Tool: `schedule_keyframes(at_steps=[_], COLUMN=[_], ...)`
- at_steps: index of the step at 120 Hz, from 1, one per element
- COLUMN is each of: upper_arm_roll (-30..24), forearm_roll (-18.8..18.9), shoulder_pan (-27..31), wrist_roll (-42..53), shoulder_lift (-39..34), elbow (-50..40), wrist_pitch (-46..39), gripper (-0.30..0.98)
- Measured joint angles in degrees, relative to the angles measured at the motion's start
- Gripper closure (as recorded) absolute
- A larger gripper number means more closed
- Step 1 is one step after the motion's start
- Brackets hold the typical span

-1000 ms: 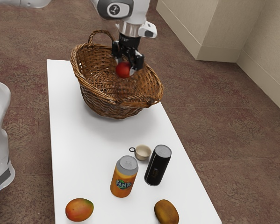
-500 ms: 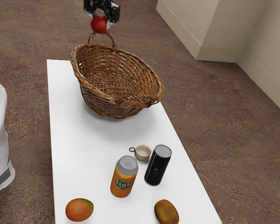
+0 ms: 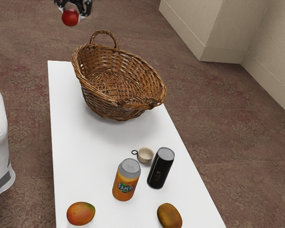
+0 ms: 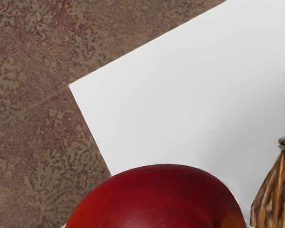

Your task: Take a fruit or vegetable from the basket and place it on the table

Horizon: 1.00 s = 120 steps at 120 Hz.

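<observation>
Hand [image 3: 74, 13] clenched around red fruit [image 3: 70, 18] | fruit held aloft under it | basket [image 3: 102, 103] seen lower, off to one side, on white table [image 3: 68, 142]

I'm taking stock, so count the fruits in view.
3: a red fruit held in the gripper, in the air; an orange-green fruit and a brown fruit on the table, at the end away from the basket. The basket's near wall may hide more.

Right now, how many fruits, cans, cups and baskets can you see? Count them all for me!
Fruits: 3 (red fruit, orange-green mango, brown fruit)
Cans: 2 (Fanta can, black can)
Cups: 1 (beige cup)
Baskets: 1 (wicker basket)
Total: 7
</observation>
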State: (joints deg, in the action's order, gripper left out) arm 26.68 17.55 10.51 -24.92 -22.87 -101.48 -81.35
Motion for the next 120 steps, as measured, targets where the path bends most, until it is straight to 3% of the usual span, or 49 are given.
schedule_keyframes(at_steps=[66,95,106,120], upper_arm_roll=[8.60,9.25,10.49,11.36], forearm_roll=[-3.30,-4.57,-5.66,-7.00], shoulder_pan=[-0.46,-1.28,-1.36,-1.35], wrist_roll=[1.74,2.62,2.84,3.05], shoulder_lift=[1.16,2.92,2.94,2.94], elbow=[-9.68,-11.85,-13.14,-13.56], wrist_pitch=[-5.66,-8.90,-10.15,-11.21], gripper=[0.42,0.44,0.22,0.10])
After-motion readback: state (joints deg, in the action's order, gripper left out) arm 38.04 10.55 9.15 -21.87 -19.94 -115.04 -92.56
